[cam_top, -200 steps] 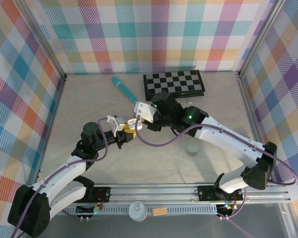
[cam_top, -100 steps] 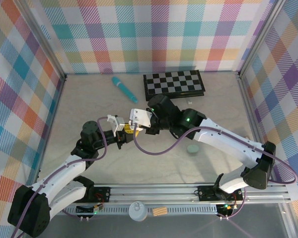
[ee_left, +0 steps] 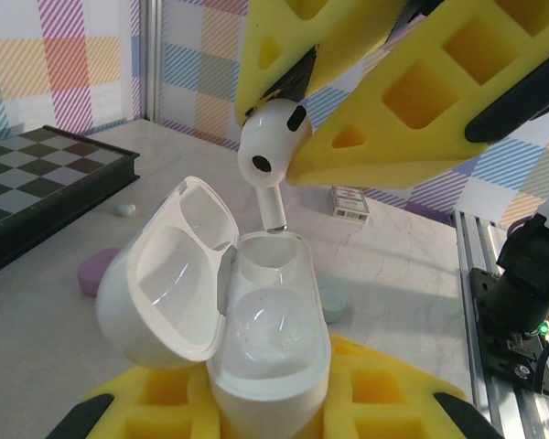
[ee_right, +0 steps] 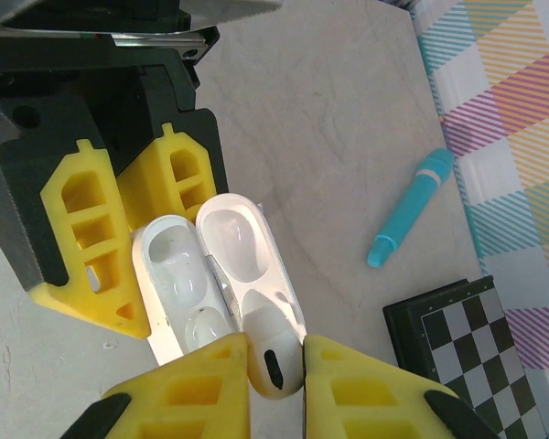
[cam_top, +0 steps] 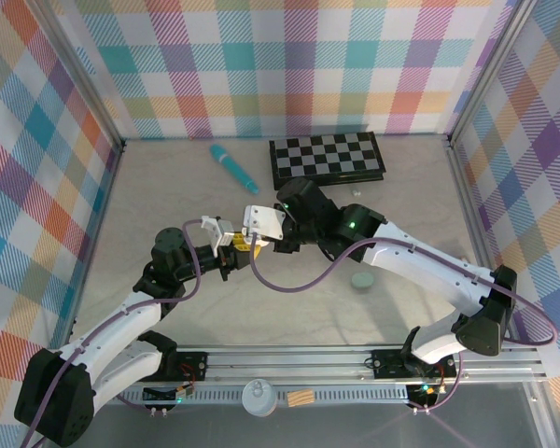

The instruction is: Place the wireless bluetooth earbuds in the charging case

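The white charging case [ee_left: 267,352] stands upright with its lid [ee_left: 169,279] swung open, and my left gripper [ee_left: 270,407] is shut on its base. My right gripper [ee_right: 276,382] is shut on one white earbud [ee_right: 273,355], bulb up and stem down. The earbud [ee_left: 273,146] hangs just over the case's far socket, its stem tip at the rim. From above, both grippers meet mid-table: the left gripper [cam_top: 231,245] and the right gripper [cam_top: 256,235]. The right wrist view looks down on the open case [ee_right: 178,283], and both of its sockets look empty.
A teal stick [cam_top: 233,166] and a folded chessboard [cam_top: 327,159] lie at the back. A pale green pebble-like piece [cam_top: 362,279] rests right of the grippers. A lavender piece [ee_left: 96,270] lies near the board. Metal rails edge the table.
The right gripper moved only slightly with the earbud, which hangs over the open case. In the last half second almost nothing shifted. The left arm stayed put.
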Controlling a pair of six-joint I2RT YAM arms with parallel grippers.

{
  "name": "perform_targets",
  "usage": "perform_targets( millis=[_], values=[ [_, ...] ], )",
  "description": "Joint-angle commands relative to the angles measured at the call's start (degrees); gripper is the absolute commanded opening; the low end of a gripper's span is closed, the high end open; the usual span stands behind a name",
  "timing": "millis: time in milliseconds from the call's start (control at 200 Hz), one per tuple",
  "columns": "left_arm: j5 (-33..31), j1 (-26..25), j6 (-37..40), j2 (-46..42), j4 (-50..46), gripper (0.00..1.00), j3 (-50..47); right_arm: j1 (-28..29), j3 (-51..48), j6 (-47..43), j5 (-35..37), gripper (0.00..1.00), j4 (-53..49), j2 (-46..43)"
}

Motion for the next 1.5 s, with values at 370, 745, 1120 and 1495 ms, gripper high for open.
perform_targets(
  millis=[370, 745, 1120, 1495],
  values=[
    [2.13, -0.36, -1.54, -1.68, 2.79, 0.06, 2.34, 0.32, -2.43, -1.55, 0.96, 0.18, 1.06, 0.58],
    [1.21, -0.36, -1.97, -1.37, 3.98, 0.06, 2.07, 0.30, -2.75, -2.37, -3.11, 0.32, -0.30, -0.60],
    [-2.96, -0.20, -0.60, -0.77, 3.76, 0.05, 1.12, -1.64, -3.32, 3.21, -8.89, 0.51, 2.83, -6.43],
    [-9.96, 1.15, -0.45, -7.05, 2.04, 0.05, -0.55, -19.58, -16.94, 53.16, -13.56, 0.52, 25.45, -5.15]
  ],
)
